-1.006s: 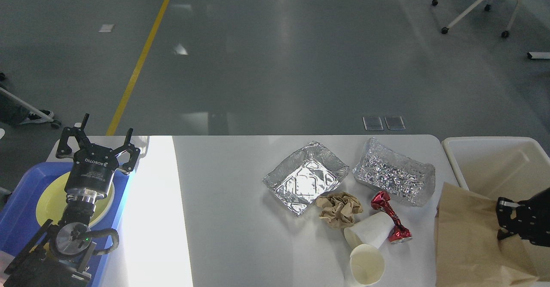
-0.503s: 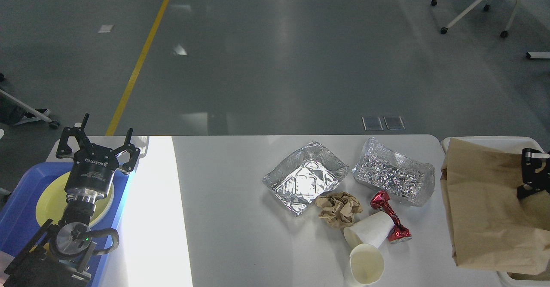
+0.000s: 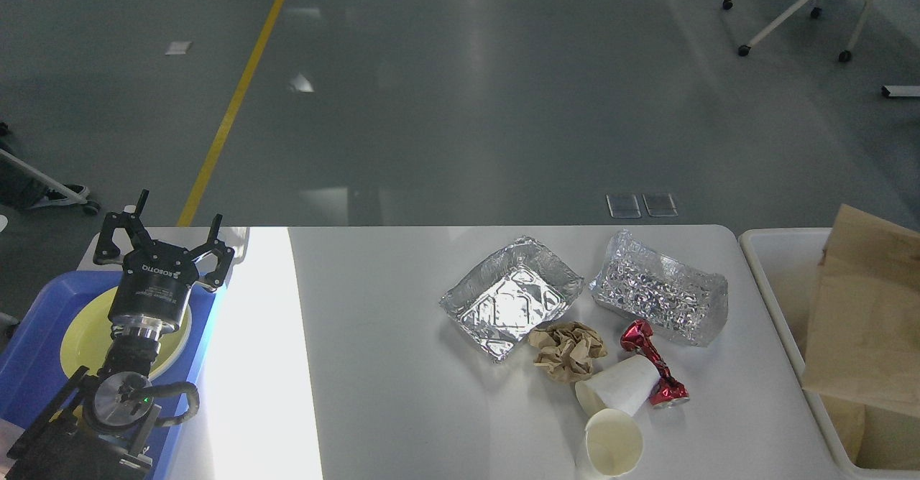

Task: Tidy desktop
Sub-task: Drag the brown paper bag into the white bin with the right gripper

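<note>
The white desktop (image 3: 402,365) holds two foil trays, one open (image 3: 512,295) and one crumpled (image 3: 660,286). In front of them lie a crumpled brown paper ball (image 3: 568,349), a red foil wrapper (image 3: 652,362) and two white paper cups, one on its side (image 3: 618,385) and one at the near edge (image 3: 611,444). A brown paper bag (image 3: 866,322) hangs tilted over the cream bin (image 3: 773,271) at the right edge. My left gripper (image 3: 165,239) is open and empty above the blue tray. My right gripper is out of view.
A blue plastic tray (image 3: 36,365) with a yellow plate (image 3: 83,336) sits at the left end under my left arm. A strip of bright light crosses the tabletop near it. Beyond the table is grey floor with a yellow line and a wheeled chair (image 3: 798,6).
The brown paper bag has moved right and up over the cream bin. My right gripper, seen on the bag earlier, has left the view. The left arm has not moved.
</note>
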Robot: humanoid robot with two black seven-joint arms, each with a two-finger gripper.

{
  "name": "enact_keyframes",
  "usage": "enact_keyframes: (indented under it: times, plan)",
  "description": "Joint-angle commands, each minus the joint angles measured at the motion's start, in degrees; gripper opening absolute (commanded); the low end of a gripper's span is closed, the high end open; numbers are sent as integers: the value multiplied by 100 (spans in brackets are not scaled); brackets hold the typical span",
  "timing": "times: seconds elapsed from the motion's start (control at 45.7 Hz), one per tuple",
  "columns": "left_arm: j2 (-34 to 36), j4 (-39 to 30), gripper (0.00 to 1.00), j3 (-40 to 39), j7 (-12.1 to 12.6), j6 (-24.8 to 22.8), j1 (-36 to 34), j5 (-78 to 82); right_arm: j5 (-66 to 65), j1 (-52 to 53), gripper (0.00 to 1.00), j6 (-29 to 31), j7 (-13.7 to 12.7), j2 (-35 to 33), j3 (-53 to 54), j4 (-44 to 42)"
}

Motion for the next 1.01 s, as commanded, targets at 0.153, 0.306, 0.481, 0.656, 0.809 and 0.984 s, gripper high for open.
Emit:
enact_keyframes:
  times: [0.153,0.306,0.481,0.656,0.809,0.984]
  plan:
    - [0,0,97,-3,-9,0,0,0,679,-2993,0,-517,8,-21,1471,-2378]
    - [0,0,97,5,-9,0,0,0,679,-4551,0,-885,-71,154,2668,-3443]
    - [0,0,97,-3,-9,0,0,0,679,-6151,0,-1606,-317,717,3732,-4744]
    - [0,0,97,-3,-9,0,0,0,670,-7118,0,-2590,-615,1226,4515,-5457]
    - [0,0,97,-3,-9,0,0,0,670,-7857,0,-3171,-730,1894,4691,-5914]
    - [0,0,97,5,-9,0,0,0,697,-7946,0,-3373,-730,2088,4814,-5923]
